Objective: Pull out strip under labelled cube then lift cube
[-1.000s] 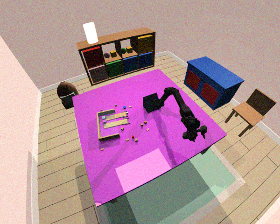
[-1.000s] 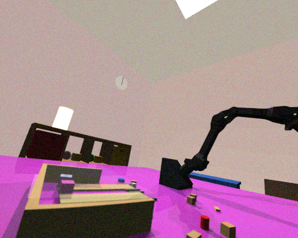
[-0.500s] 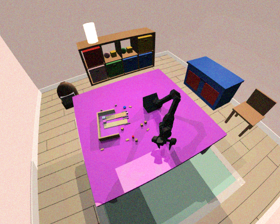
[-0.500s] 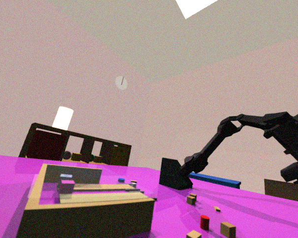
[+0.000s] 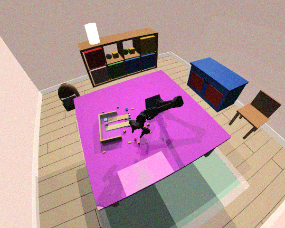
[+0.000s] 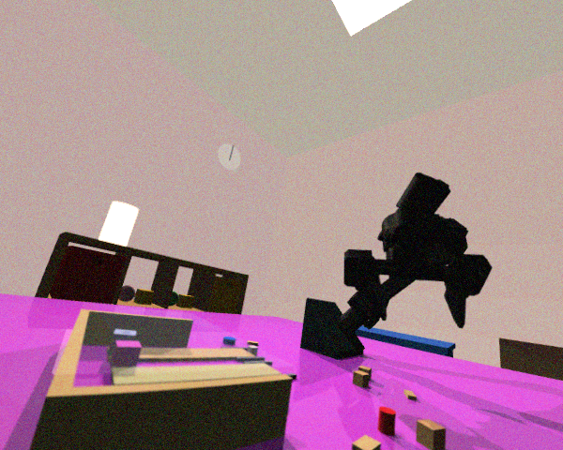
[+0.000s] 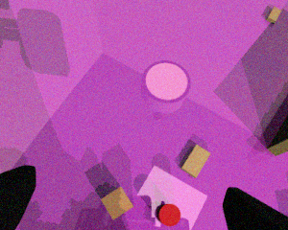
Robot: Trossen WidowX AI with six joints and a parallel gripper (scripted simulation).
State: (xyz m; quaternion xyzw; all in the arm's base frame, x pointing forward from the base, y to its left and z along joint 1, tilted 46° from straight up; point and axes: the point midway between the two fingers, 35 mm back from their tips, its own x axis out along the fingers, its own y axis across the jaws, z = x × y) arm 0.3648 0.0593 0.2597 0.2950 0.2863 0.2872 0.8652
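My black parallel-jaw gripper [image 5: 138, 129] hangs spread and empty just off the open end of the three-sided wooden tray [image 5: 109, 139] — the two tan strips [image 5: 118, 126] run lengthwise toward me, small labelled cube [image 5: 105, 119] at their far end.

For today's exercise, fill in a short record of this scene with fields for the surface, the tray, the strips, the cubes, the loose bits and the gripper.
surface: magenta table
tray: three-walled wooden tray, open toward the arm
strips: two tan strips side by side, far strip and near strip
cubes: one cube on each strip's inner end; a magenta-topped cube on the near strip, a pale-topped one behind it
loose bits: tan blocks, a red cylinder, a blue disc
gripper: gripper open, empty, hanging above the loose bits, off the strips' outer ends
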